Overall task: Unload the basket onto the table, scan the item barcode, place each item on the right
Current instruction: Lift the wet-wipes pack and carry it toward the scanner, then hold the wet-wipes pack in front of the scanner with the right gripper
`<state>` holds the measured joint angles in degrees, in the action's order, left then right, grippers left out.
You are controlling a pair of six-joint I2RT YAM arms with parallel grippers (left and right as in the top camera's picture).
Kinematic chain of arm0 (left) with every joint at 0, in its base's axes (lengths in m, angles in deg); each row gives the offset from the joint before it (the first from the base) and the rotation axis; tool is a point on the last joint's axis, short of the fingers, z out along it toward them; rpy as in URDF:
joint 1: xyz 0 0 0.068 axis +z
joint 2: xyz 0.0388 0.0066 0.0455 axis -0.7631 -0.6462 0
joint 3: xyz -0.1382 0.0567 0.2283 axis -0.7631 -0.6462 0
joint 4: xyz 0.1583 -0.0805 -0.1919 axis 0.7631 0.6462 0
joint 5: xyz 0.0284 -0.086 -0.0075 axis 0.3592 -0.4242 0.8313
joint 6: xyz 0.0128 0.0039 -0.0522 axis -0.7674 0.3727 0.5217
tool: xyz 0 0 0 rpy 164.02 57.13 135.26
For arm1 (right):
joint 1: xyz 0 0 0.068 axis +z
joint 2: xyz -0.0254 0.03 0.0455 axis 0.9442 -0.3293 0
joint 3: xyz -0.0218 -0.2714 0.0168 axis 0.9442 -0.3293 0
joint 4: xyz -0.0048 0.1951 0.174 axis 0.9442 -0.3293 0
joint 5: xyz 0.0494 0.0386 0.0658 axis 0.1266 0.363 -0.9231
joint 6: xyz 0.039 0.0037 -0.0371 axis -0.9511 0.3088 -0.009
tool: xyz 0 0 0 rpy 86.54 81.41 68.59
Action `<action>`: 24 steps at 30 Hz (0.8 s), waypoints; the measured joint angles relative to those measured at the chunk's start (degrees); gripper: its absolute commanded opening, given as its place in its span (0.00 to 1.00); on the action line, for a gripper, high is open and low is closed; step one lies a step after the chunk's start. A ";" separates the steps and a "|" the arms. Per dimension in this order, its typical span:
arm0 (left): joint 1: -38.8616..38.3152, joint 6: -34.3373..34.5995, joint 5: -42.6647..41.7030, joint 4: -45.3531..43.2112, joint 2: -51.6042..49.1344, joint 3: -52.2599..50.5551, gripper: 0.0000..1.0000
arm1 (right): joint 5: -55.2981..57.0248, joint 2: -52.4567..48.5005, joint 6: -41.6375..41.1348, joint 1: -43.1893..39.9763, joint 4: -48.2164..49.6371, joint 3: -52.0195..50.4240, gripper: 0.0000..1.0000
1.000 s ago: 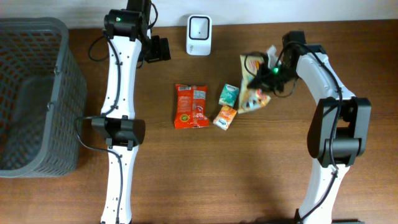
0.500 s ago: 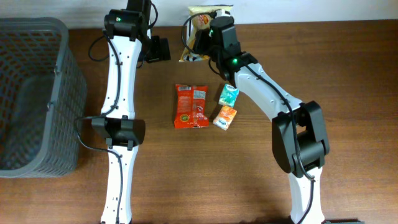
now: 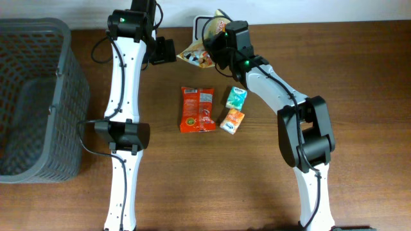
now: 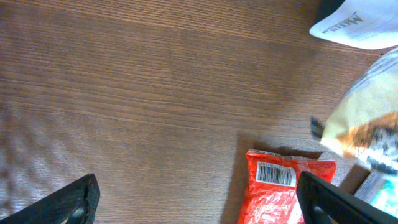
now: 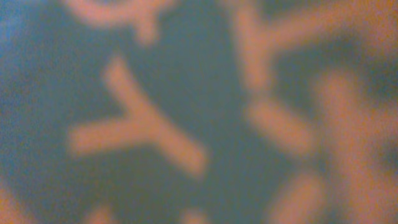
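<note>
A yellow snack bag (image 3: 204, 46) hangs tilted in front of the white barcode scanner (image 3: 200, 21) at the table's back edge and covers most of it. My right gripper (image 3: 219, 45) is shut on the bag's right side. The right wrist view is filled by a blurred teal and orange surface (image 5: 199, 112), and no fingers show there. My left gripper (image 3: 167, 51) stands open just left of the bag with nothing in it. In the left wrist view its fingers (image 4: 79, 200) frame bare table, with the bag (image 4: 367, 118) and scanner (image 4: 360, 25) at the right.
A red packet (image 3: 198, 109) lies barcode-up mid-table, also seen as the red packet (image 4: 280, 190). A green pack (image 3: 236, 97) and an orange pack (image 3: 232, 120) lie to its right. A grey basket (image 3: 38, 96) stands at the left edge.
My right arm has swung from the table's right side to the scanner at the back, carrying the bag. In the last half second the bag tipped lower and leftward. The left arm stayed still.
</note>
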<state>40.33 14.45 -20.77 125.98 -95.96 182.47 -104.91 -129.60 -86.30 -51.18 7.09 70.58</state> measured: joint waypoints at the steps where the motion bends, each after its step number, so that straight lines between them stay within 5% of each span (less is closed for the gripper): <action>1: 0.00 0.00 0.00 0.00 0.00 0.00 0.99 | -1.31 0.00 -0.61 0.00 0.02 0.00 0.04; 11: 0.00 0.00 -0.02 0.02 0.00 0.00 0.99 | -0.44 -0.87 -6.05 0.00 10.03 1.07 0.04; 16: 0.00 0.00 0.00 0.00 0.00 0.00 0.99 | -2.12 -9.03 -7.48 0.44 10.86 5.90 0.04; 24: 0.00 0.00 0.00 0.00 0.00 0.00 0.99 | -0.35 -10.38 7.04 2.73 -4.35 14.64 0.04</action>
<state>40.33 14.45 -20.77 125.98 -95.96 182.47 -105.26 -139.99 -79.26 -48.44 2.74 85.23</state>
